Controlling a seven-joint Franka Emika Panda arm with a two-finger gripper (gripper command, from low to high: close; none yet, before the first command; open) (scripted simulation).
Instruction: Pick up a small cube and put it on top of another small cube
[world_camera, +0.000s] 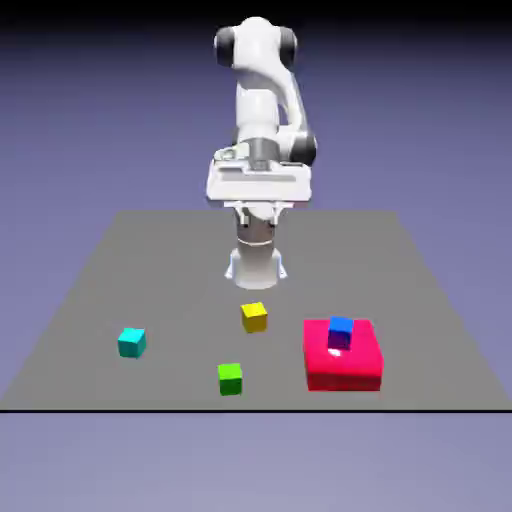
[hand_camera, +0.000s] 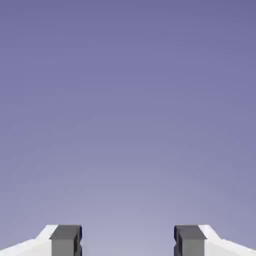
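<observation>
The small yellow cube (world_camera: 254, 317) sits on the grey table, near the middle. To the exterior view's right of it, the small blue cube (world_camera: 340, 331) with a purplish side rests on top of a flat red block (world_camera: 345, 368). My gripper (world_camera: 256, 212) hangs high above the table's far part, well behind and above the yellow cube. In the hand view the gripper (hand_camera: 128, 240) is open: its two grey fingertips (hand_camera: 66, 240) stand apart with only the plain backdrop between them. No cube shows in the hand view.
A cyan cube (world_camera: 132, 343) lies at the exterior view's left and a green cube (world_camera: 230, 378) near the front edge. The robot's base (world_camera: 256, 265) stands behind the yellow cube. The table (world_camera: 150, 260) ends just in front of the green cube.
</observation>
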